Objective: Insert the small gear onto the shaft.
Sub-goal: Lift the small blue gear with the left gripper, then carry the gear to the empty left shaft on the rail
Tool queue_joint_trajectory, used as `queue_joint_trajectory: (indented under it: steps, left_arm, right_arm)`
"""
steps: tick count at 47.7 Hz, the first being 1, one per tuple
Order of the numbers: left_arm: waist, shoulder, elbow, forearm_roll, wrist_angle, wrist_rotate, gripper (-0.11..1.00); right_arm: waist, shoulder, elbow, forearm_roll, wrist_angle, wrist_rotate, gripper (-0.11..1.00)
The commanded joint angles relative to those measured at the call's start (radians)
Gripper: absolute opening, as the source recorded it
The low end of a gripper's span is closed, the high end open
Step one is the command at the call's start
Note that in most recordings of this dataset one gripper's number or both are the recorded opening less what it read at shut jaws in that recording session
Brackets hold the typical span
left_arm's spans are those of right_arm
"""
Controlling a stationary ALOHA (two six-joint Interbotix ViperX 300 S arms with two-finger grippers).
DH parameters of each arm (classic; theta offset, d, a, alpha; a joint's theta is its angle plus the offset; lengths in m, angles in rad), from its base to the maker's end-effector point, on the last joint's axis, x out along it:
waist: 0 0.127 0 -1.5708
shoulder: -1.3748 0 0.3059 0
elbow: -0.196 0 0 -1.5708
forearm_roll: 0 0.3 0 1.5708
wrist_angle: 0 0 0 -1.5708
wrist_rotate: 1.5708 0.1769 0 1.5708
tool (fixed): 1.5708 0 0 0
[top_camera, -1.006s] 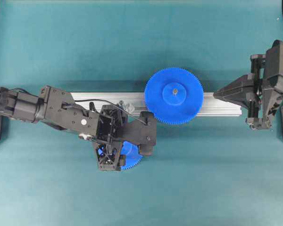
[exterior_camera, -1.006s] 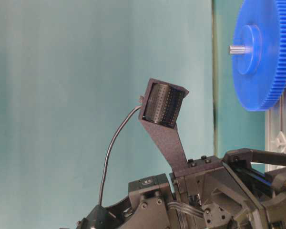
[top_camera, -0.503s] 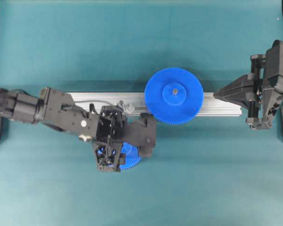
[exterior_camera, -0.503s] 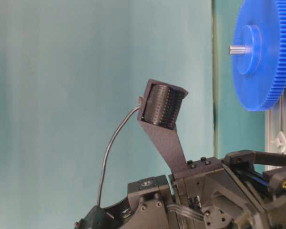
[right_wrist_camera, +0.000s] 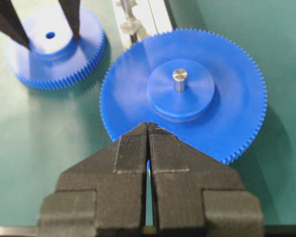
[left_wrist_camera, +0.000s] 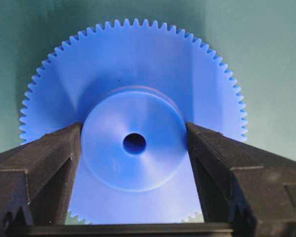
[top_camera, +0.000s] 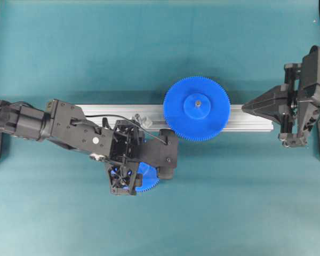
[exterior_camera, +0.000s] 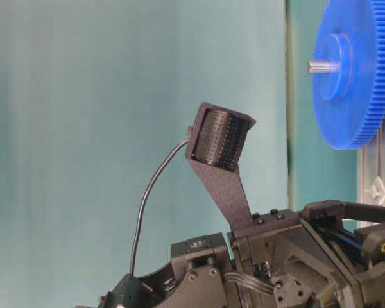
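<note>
The small gear (left_wrist_camera: 138,64) lies flat on the green table in front of the rail, mostly hidden under my left arm in the overhead view (top_camera: 149,180). My left gripper (left_wrist_camera: 134,129) reaches down over it, and both fingers press against the sides of its raised hub. The right wrist view shows the same grip (right_wrist_camera: 50,39) on the small gear (right_wrist_camera: 54,64). The shaft (top_camera: 143,119) stands on the rail just behind the left gripper (top_camera: 136,168), its shiny foot pieces (right_wrist_camera: 128,17) showing. My right gripper (top_camera: 244,108) is shut and empty (right_wrist_camera: 148,126) at the rail's right end.
A wider blue gear (top_camera: 196,109) sits on the ribbed aluminium rail (top_camera: 250,120), with a grey pin tip (right_wrist_camera: 179,76) through its hub. It is close to the right of the shaft. Black frame posts stand at the table's left and right edges.
The left jaws have closed in onto the small gear's hub, and the left wrist has shifted slightly. The right arm and the wider gear have not moved.
</note>
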Motion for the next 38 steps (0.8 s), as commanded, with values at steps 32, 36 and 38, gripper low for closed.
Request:
queue_joint_trajectory:
  steps: [32, 36, 38]
  left_arm:
    - [-0.002, -0.057, -0.104, 0.002, 0.100, 0.005, 0.70]
    - [-0.002, -0.067, -0.110, 0.002, 0.106, 0.005, 0.70]
    - [-0.002, -0.075, -0.114, 0.002, 0.112, 0.005, 0.70]
  right_arm:
    - [0.003, -0.003, -0.018, 0.000, 0.002, 0.009, 0.00]
    - [0.003, -0.005, -0.018, 0.000, 0.006, 0.009, 0.00]
    - [0.003, -0.005, -0.018, 0.002, 0.008, 0.009, 0.00]
